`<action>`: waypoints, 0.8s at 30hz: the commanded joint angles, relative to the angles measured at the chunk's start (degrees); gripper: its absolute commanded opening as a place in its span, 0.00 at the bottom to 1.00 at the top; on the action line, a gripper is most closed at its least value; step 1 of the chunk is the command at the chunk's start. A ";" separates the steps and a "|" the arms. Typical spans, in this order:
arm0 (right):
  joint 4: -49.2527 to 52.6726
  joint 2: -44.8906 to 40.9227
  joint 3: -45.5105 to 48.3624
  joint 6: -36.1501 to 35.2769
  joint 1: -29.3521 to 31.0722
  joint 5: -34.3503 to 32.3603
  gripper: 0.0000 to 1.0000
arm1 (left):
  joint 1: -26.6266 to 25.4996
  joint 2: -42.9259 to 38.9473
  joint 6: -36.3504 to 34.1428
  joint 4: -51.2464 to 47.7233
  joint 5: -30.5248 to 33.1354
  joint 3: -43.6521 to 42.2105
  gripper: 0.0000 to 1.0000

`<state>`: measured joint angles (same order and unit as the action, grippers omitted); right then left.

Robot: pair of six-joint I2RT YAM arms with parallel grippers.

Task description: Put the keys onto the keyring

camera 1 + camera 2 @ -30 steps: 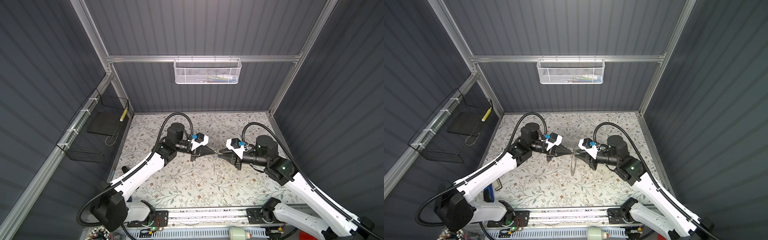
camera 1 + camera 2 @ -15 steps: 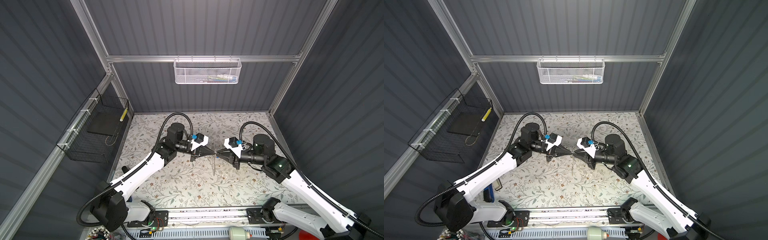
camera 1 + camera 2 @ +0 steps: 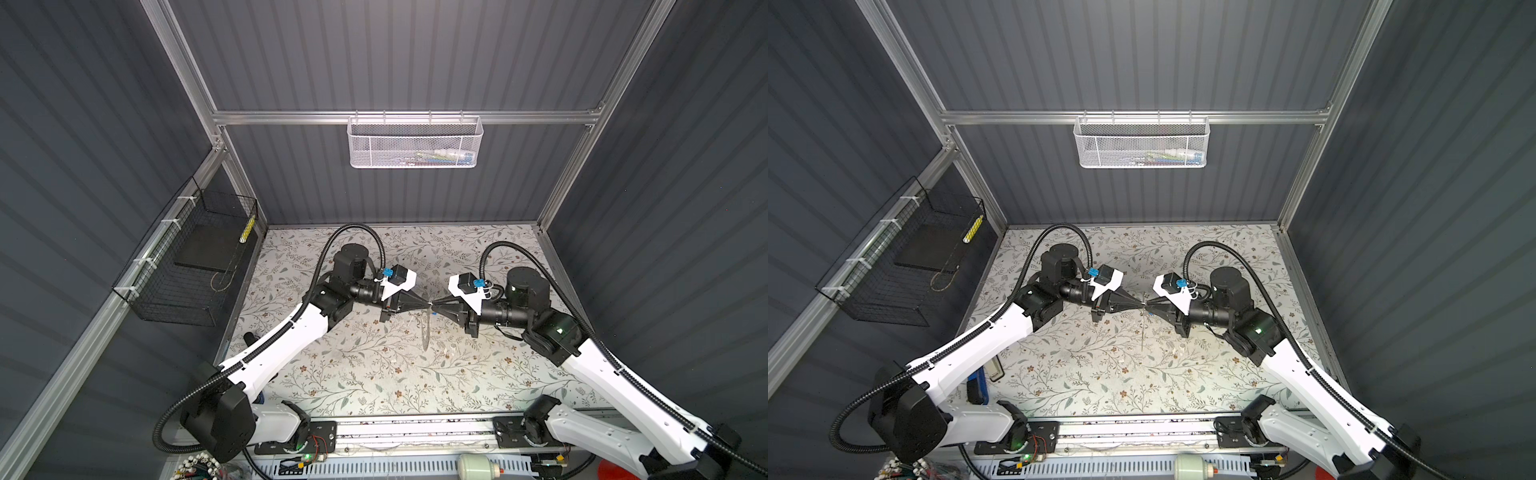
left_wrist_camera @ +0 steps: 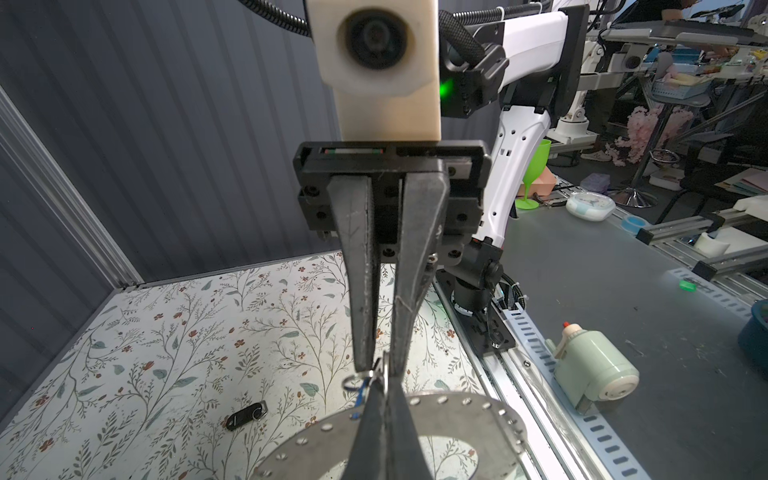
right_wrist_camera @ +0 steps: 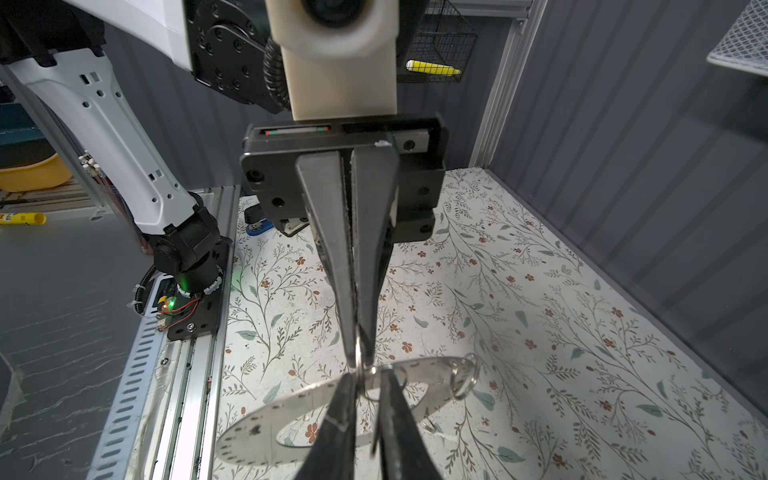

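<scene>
Both forearms are near level and reach in from opposite sides. The left gripper [image 3: 428, 306] and right gripper [image 3: 435, 308] meet tip to tip, raised above the floral mat [image 3: 353, 365].

Left gripper: jaws pinched tight on a split keyring [image 5: 358, 349].

Right gripper: jaws narrow, straddling the same ring from the far side. A thin slit shows beside the wire, and contact is not clear.

A perforated metal disc [image 5: 257, 428] hangs tilted from the ring, just under both tips. A second split ring [image 5: 463, 377] sits on its rim, beside the right gripper.

Keys: none seen on the ring in the wrist views.

A black tag [image 4: 245, 415] lies flat on the mat, below the left gripper and well apart from it.

The mat under the tips is bare. The walls and the front rail [image 3: 415, 428] stand well apart from both grippers.
</scene>
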<state>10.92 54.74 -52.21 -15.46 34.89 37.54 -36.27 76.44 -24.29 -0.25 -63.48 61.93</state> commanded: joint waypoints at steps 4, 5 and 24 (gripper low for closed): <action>-1.25 -0.07 -1.24 0.17 -0.17 0.68 0.11 | -0.07 0.50 -1.67 -1.58 -2.58 2.49 0.00; -1.44 -0.12 -1.23 0.26 -0.17 0.61 0.09 | -0.11 0.62 -1.87 -1.84 -2.56 2.57 0.00; 12.26 0.22 -3.74 -2.09 -0.49 -3.05 0.00 | -1.00 -0.77 -20.54 -28.76 14.06 12.90 0.34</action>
<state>17.82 54.92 -52.84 -16.40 34.63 35.66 -36.60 77.23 -38.06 -19.55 -54.74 71.26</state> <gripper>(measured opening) 0.042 0.350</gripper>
